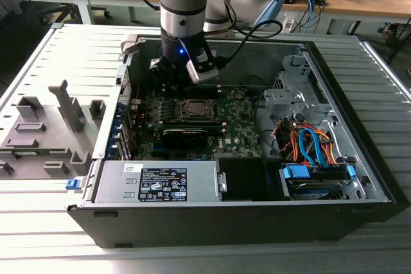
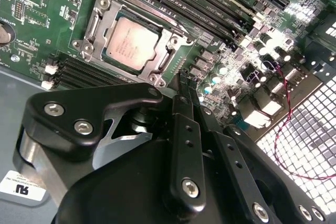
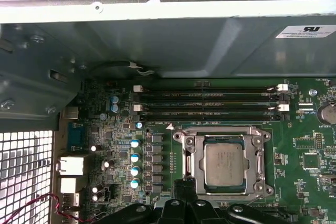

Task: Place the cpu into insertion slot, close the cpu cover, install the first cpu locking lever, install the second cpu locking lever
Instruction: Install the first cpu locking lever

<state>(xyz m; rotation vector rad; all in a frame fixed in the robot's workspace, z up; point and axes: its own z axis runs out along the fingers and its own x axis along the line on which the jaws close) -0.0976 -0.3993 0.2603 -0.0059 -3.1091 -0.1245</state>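
Observation:
The cpu (image 3: 224, 164), a pale silvery square chip, lies flat in the insertion slot (image 3: 224, 140), whose dark edge shows around it. The cpu cover (image 3: 227, 132), a silvery frame plate, lies down around the chip (image 2: 130, 43). In both wrist views my gripper (image 2: 185, 80) has its black fingers together with nothing seen between them. The tips hover just off one edge of the socket frame (image 3: 184, 183). In the exterior view the gripper (image 1: 170, 74) hangs inside the computer case, behind the socket (image 1: 194, 108).
Long black memory slots (image 3: 210, 103) run beside the socket. A black memory module stands in front of it. The case's metal wall (image 3: 173, 45) stands close behind the board. A power supply (image 1: 157, 181) and drive bay with cables (image 1: 308, 145) fill the case's front and the exterior view's right.

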